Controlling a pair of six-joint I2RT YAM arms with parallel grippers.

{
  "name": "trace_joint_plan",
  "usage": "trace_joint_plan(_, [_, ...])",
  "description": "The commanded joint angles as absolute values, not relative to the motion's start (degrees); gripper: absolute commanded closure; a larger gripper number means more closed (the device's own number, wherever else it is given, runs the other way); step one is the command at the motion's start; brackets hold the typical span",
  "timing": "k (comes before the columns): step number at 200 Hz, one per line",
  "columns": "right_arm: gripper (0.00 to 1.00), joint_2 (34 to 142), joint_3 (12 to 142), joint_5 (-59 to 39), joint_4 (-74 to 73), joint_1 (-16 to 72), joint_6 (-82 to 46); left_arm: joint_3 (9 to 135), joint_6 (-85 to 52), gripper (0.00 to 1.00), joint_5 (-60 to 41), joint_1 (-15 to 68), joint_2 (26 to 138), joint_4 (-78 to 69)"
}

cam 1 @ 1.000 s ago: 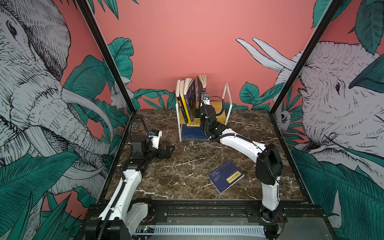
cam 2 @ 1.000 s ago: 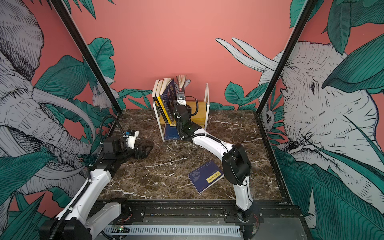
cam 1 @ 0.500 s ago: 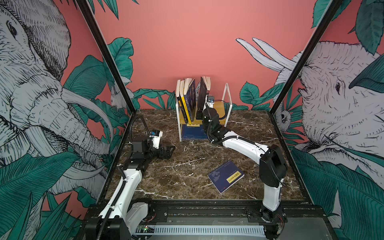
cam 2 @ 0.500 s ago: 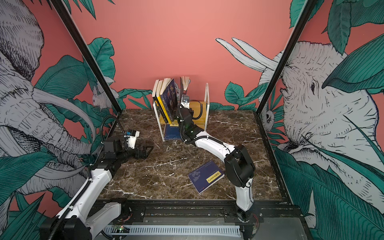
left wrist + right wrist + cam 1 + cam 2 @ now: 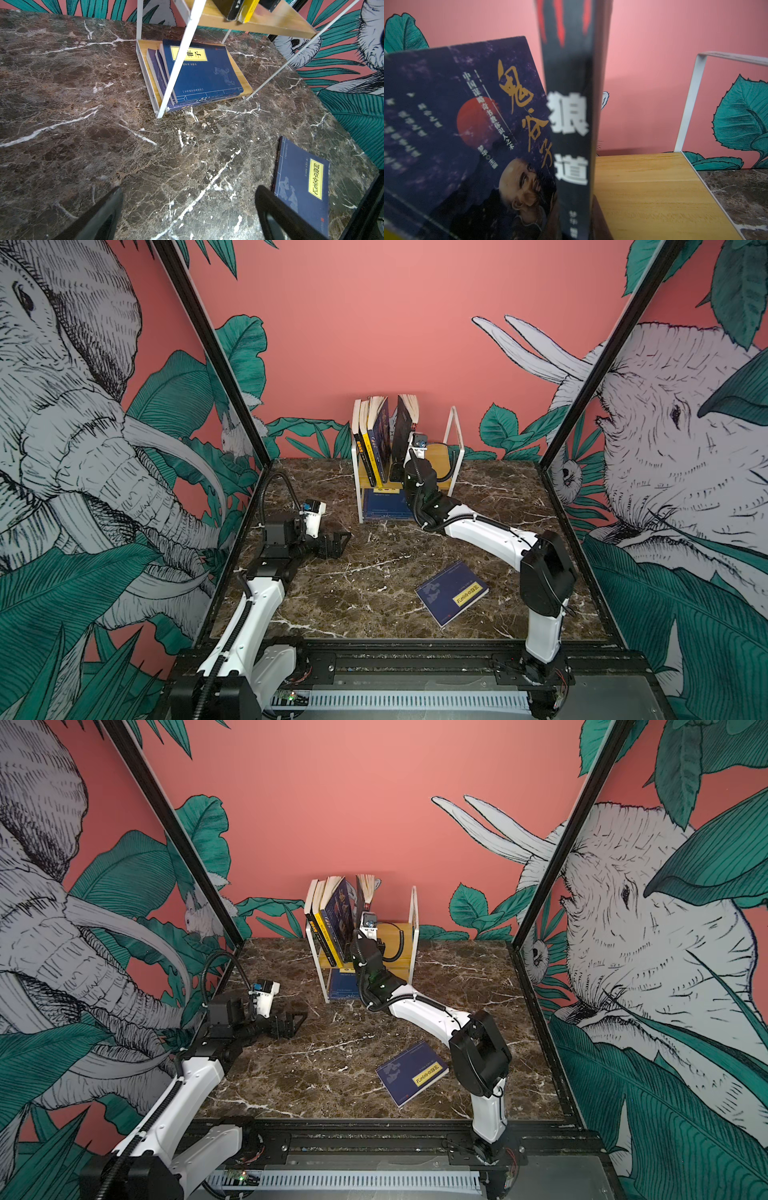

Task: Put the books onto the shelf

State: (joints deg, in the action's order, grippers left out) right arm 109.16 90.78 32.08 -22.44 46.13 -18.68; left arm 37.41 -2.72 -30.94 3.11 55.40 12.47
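Books lie at several depths. Nearest, one navy book lies flat on the marble table, well apart from the shelf. Further back, the left gripper hovers low, jaws spread wide. Beyond it, a navy stack lies on the shelf's lower board. On the upper board, the right gripper pinches the black book upright, beside the leaning books.
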Motion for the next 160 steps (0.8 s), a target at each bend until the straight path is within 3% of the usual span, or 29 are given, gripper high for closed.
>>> trace_joint_plan(1, [1.00,108.30,92.09,30.43,-23.27,47.35,-19.19,37.00,-1.63,0.01,-31.98,3.33,55.03,12.86])
trace_joint_plan(73, [1.00,109.42,92.98,29.78,-22.75,48.60,-16.72,36.21,-1.45,0.01,-32.21,3.77,54.82,11.94])
trace_joint_plan(112, [0.81,108.29,92.39,27.79,-22.08,48.94,-15.27,36.24,-1.41,0.01,-32.14,3.78,54.81,12.02])
trace_joint_plan(160, [0.71,107.09,91.05,23.71,-21.92,49.50,-11.35,36.38,-1.41,0.01,-32.06,3.77,54.99,12.19])
